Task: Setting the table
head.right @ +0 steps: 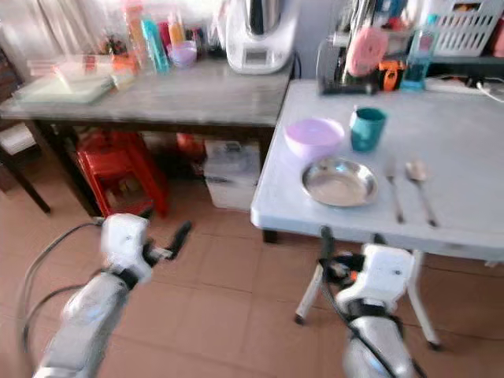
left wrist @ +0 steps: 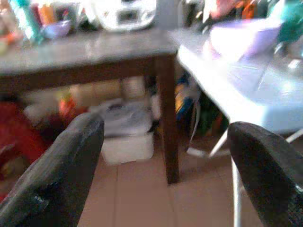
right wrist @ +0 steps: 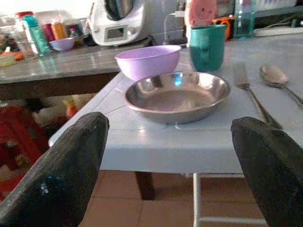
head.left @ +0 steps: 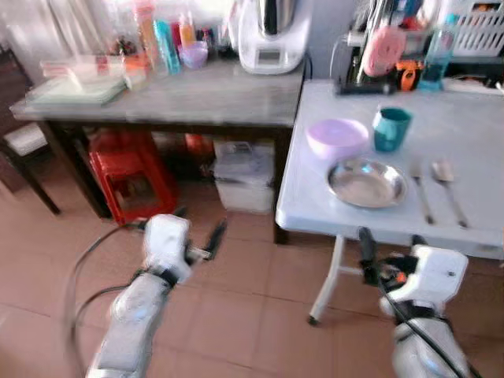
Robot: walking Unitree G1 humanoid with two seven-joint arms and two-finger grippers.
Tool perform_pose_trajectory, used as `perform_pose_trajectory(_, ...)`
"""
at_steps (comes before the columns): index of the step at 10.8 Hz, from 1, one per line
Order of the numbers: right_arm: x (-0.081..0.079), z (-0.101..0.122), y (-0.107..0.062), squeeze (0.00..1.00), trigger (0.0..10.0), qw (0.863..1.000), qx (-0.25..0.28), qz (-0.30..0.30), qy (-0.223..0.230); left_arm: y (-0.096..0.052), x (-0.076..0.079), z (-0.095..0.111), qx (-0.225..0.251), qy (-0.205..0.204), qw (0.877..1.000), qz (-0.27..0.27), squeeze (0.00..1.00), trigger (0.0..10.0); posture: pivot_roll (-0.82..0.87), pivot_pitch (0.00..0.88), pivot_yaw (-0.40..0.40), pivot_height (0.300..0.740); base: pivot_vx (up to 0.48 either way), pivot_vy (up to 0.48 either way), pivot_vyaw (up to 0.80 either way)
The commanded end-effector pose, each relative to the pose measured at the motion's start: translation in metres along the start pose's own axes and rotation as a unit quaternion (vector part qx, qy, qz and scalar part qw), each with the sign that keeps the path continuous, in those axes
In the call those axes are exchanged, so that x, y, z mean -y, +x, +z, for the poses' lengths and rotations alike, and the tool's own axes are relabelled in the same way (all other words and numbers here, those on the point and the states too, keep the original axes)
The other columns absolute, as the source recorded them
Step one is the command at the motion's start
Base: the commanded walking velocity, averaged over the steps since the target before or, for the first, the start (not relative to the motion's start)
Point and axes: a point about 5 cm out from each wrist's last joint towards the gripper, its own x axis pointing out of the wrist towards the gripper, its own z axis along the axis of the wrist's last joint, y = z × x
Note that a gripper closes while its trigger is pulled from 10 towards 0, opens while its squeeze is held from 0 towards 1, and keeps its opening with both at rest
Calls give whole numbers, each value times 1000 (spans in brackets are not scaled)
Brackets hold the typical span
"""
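On the white folding table stand a purple bowl and a teal cup. In front of them lies a steel plate, with a fork and a spoon to its right. My right gripper is open just below the table's front edge, facing the plate. My left gripper is open over the tiled floor, left of the table. Nothing is between either pair of fingers.
A grey wooden table to the left carries bottles and a white appliance. Under it stand a red stool and a white box. A rack and a basket crowd the white table's far edge.
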Motion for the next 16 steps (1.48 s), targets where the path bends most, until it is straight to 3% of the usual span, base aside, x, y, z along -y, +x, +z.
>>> perform_pose_trajectory(1, 0, 8, -1, 0, 10000, 1000, 17, 6, -9, 0, -4, 3, 6, 4, 1000, 12, 0, 10000, 11, 0, 90, 740, 0, -240, 0)
perform_pose_trajectory(3, 2, 13, -11, 0, 10000, 1000, 21, 6, -21, -14, -12, 0, 4, 18, 1000, 25, 0, 10000, 13, 0, 86, 740, 0, 0, 0)
perform_pose_trajectory(5, 8, 13, -15, 0, 10000, 999, 19, -10, -24, -18, -16, -3, 3, 13, 999, 32, 0, 10000, 9, 0, 92, 740, 0, 0, 0)
perform_pose_trajectory(8, 5, 11, -12, 0, 10000, 1000, 17, -10, -19, -3, -6, 10, 37, 1, 999, -2, 0, 10000, 7, 0, 97, 740, 0, 0, -206)
perform_pose_trajectory(12, 1, 9, -10, 0, 10000, 1000, 17, -6, -14, -2, 0, 13, 46, -23, 998, -36, 0, 10000, 9, 0, 108, 740, 148, 0, -611)
perform_pose_trajectory(16, -1, 10, -7, 0, 10000, 1000, 19, 2, -16, 0, 5, 12, 45, -28, 997, -47, 0, 10000, 2, 0, 103, 740, 314, 0, 0)
